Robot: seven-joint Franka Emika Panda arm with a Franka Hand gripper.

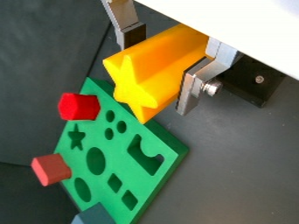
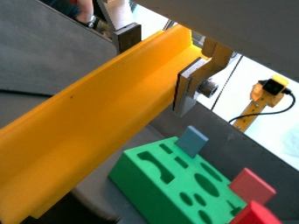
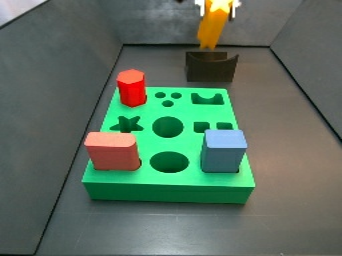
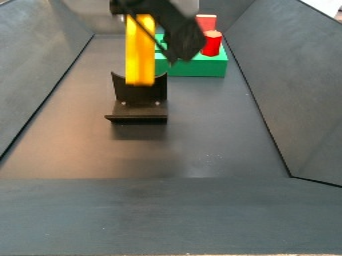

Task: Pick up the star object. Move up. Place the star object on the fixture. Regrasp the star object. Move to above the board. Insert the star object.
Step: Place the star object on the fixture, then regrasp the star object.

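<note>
Gripping star object [image 1: 149, 72]: claw [image 1: 163, 59]

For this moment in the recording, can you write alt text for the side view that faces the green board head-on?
The pincer holds a long orange-yellow star-section prism at a slant over the small dark fixture block, behind the bright green board with shaped holes. A red hexagonal prism, a red block and a blue block stand in the board.
</note>
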